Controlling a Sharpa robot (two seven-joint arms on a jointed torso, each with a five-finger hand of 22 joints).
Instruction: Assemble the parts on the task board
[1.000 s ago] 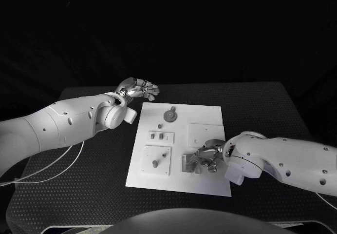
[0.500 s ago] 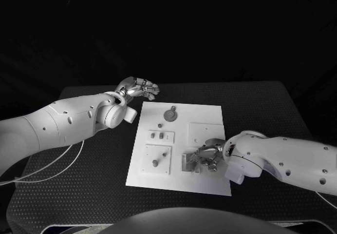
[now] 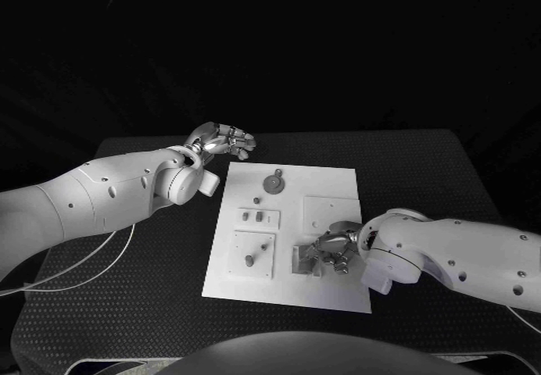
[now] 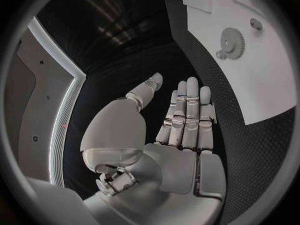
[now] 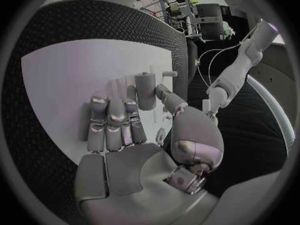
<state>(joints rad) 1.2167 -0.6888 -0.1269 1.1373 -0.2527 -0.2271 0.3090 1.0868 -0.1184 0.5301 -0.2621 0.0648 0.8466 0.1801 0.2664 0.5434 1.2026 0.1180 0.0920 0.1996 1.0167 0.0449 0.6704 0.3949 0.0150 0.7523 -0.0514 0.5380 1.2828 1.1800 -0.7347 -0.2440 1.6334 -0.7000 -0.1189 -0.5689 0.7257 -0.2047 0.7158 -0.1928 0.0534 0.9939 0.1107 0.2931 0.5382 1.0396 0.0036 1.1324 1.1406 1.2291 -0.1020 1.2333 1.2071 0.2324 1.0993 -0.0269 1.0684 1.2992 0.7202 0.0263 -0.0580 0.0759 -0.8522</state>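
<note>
My right silver hand (image 3: 334,251) sits low over the near right part of the flat white rectangular task board (image 3: 338,183), and in the right wrist view (image 5: 134,135) it pinches a small grey cylindrical peg (image 5: 146,91) between the thumb and a fingertip, the peg standing upright just above the board's surface. The other fingers (image 5: 110,119) are curled, side by side, pointing across the white plate (image 5: 69,75). From the head view, the hand covers the small raised fixture at the board's near edge, so I cannot tell whether the peg touches it. My left silver hand (image 3: 223,141) hangs off the board's far left corner, above the black textured table (image 3: 135,281); in the left wrist view (image 4: 169,130) its fingers are straight and close together, the thumb held a little apart, with nothing in the palm. Near that corner of the board (image 4: 262,80) lies a round grey toothed gear (image 3: 274,184), seen also from the left wrist (image 4: 232,36), flat on the plate. Farther in, 2 small grey pegs (image 3: 252,216) stand in a raised white block, and another square block (image 3: 255,254) left of my right hand carries 2 grey pegs.
</note>
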